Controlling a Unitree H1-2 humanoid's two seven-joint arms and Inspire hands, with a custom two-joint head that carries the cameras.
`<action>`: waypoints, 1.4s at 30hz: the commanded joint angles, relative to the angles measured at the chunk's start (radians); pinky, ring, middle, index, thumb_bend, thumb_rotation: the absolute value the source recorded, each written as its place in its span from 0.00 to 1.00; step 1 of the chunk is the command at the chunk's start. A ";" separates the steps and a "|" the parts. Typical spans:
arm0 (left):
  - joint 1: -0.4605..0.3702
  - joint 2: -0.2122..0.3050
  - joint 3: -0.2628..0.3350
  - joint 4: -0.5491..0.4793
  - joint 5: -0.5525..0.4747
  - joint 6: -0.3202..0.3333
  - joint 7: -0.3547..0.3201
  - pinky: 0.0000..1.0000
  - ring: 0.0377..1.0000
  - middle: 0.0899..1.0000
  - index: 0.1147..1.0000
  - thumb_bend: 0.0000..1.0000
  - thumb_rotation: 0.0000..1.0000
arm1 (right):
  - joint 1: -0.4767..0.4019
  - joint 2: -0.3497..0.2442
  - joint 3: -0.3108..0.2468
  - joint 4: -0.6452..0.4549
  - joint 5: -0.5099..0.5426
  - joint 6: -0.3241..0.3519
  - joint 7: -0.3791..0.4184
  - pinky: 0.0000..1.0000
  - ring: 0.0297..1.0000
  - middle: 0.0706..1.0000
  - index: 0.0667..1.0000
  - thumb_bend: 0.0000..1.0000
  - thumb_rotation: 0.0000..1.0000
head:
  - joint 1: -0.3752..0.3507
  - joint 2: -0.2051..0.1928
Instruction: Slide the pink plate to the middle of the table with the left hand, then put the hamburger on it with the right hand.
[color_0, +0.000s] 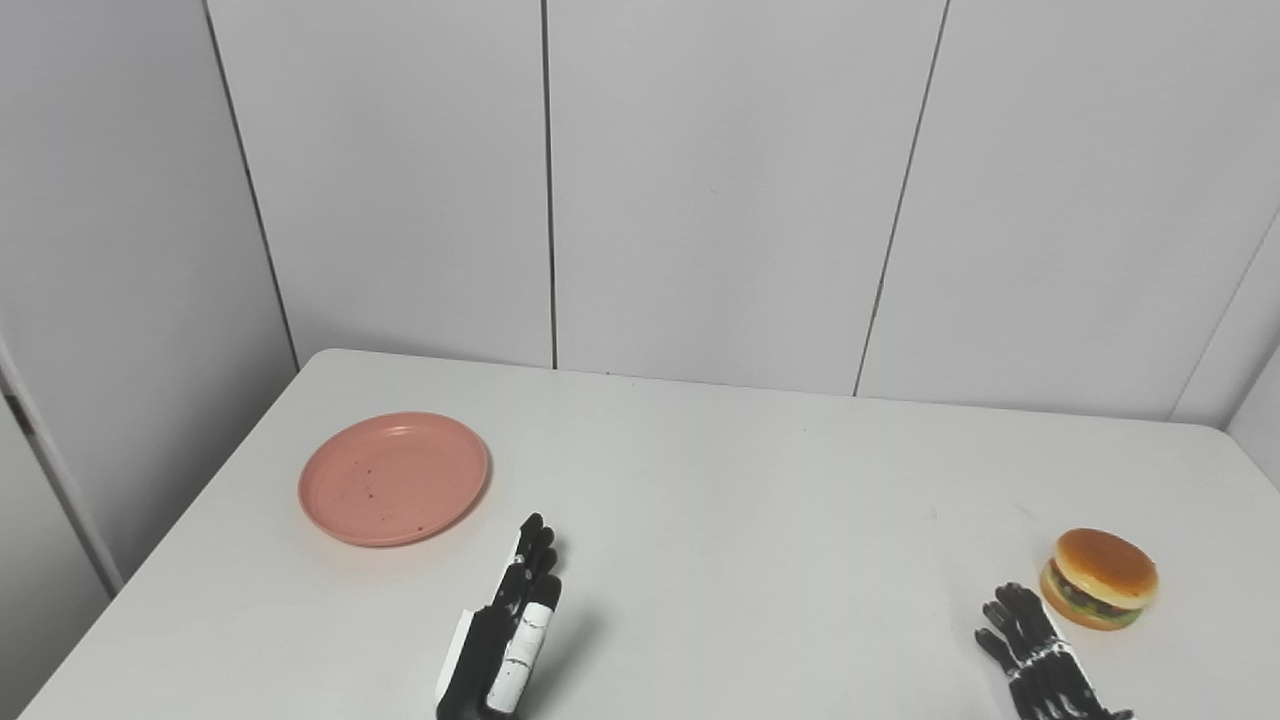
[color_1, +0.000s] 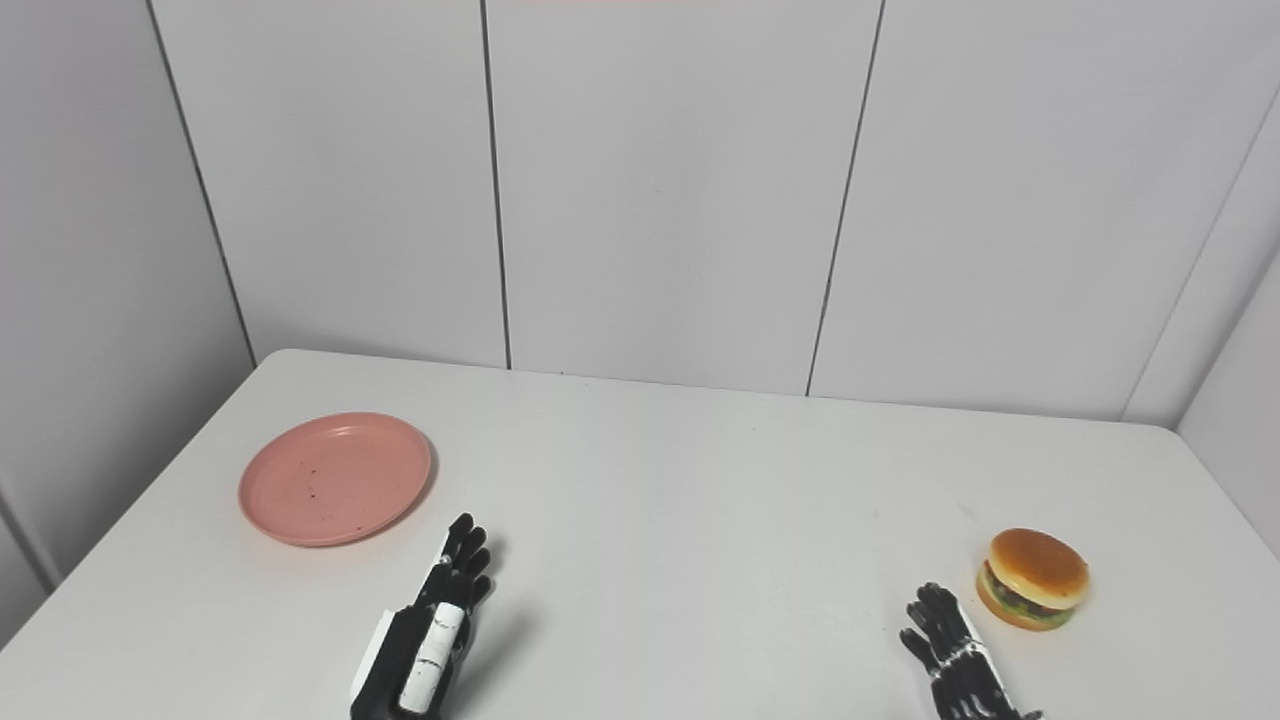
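Round pink plate (color_0: 393, 478) and glossy hamburger (color_0: 1099, 578) on smooth white desk (color_0: 760, 530).
Left robot hand (color_0: 510, 625) near plate, right robot hand (color_0: 1035, 655) just beside hamburger; both open, empty.

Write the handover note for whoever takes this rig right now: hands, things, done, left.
Left hand: open, holds nothing, fingers stretched toward the pink plate but short of it.
Right hand: open, holds nothing, just beside the hamburger, not gripping it.
Plate: bare, on the table's left side, not yet in the middle.
Hamburger: upright near the table's right edge.
Done: nothing.
Left: slide the plate to the middle with the left hand, then set the hamburger on it with the right.
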 joint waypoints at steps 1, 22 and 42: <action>0.007 0.008 -0.003 -0.022 0.007 -0.054 -0.010 1.00 1.00 1.00 1.00 0.83 0.85 | -0.029 -0.043 -0.023 0.167 -0.013 0.087 -0.021 0.91 0.93 0.94 0.91 0.93 0.93 | -0.001 0.007; -0.285 0.082 0.144 -0.163 -0.072 0.047 0.024 0.94 0.93 0.91 0.85 0.96 0.85 | -0.019 -0.045 -0.016 0.159 -0.029 0.085 -0.025 0.87 0.91 0.92 0.90 0.95 0.93 | -0.007 0.013; -0.512 0.357 0.337 0.143 -0.119 -0.052 -0.001 0.84 0.87 0.87 0.84 0.93 0.84 | -0.017 -0.045 -0.011 0.160 -0.028 0.090 -0.021 0.86 0.89 0.90 0.89 0.95 0.92 | -0.011 0.015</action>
